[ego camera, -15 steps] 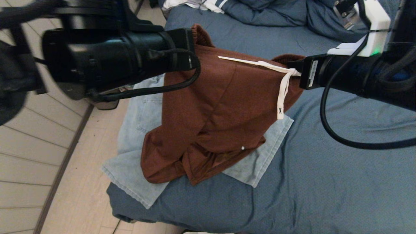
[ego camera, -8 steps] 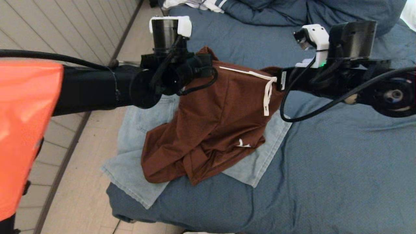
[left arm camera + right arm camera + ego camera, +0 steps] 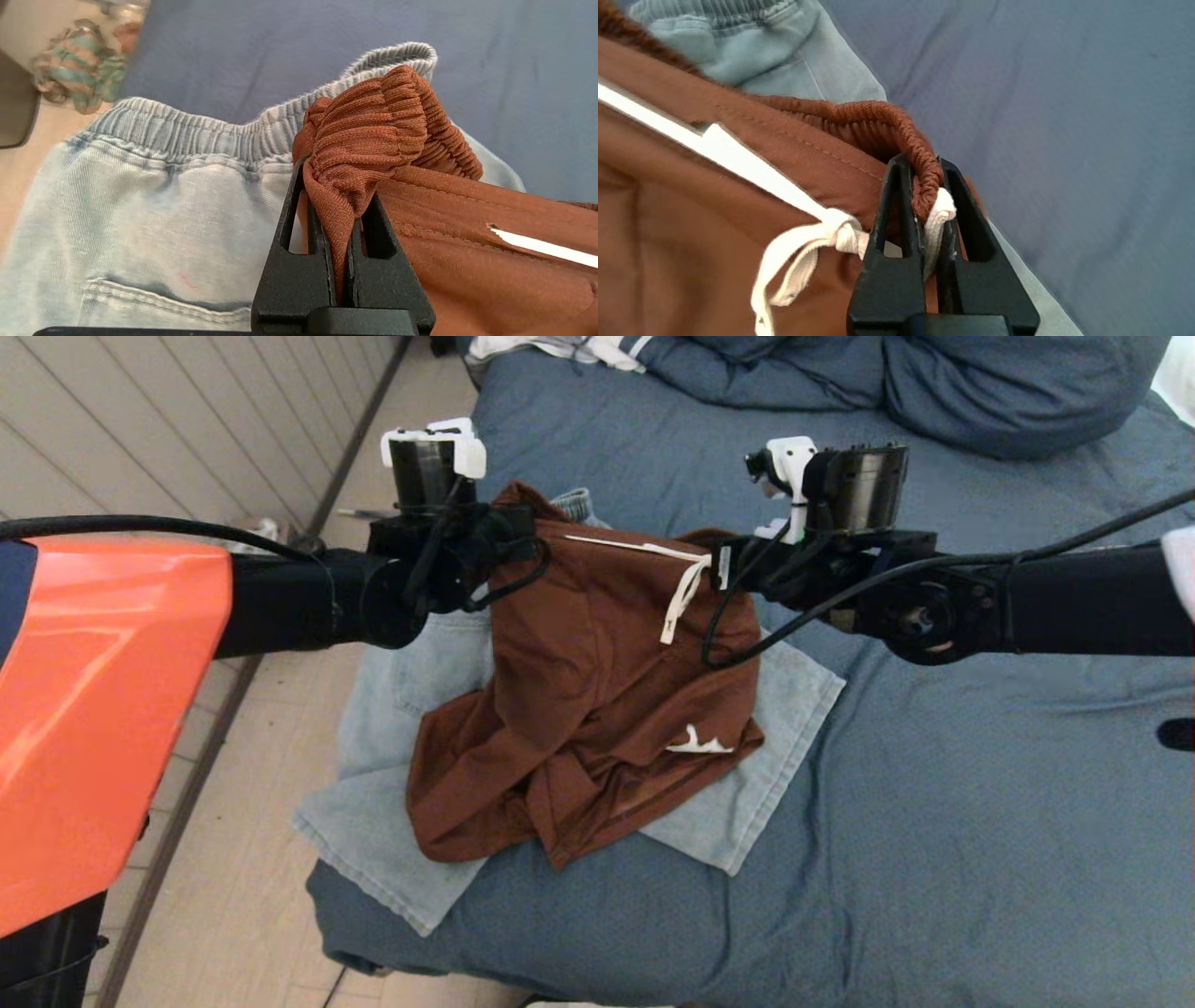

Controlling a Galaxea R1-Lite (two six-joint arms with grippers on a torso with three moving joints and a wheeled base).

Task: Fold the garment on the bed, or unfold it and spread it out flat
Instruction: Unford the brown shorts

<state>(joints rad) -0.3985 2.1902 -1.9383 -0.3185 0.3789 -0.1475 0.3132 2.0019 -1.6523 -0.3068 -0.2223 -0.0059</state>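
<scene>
A rust-brown garment [image 3: 597,709], shorts with a ribbed waistband and a white drawstring [image 3: 681,593], hangs between both grippers above the bed [image 3: 934,803]. My left gripper [image 3: 518,527] is shut on the waistband's left end, the ribbed fabric bunched between its jaws [image 3: 336,182]. My right gripper [image 3: 724,565] is shut on the right end, pinching waistband and drawstring together [image 3: 923,168]. The garment's lower part lies crumpled on light denim shorts [image 3: 411,691], a white logo [image 3: 698,743] showing.
The denim shorts lie flat across the bed's left corner, partly over its edge. Wooden floor [image 3: 243,803] runs along the left. Blue pillows [image 3: 980,383] and a white striped cloth [image 3: 560,347] lie at the far end.
Both arms have dropped away from the head camera, still pinching the waistband. The waistband hangs lower, more brown fabric rests on the denim, and the white logo has come into view.
</scene>
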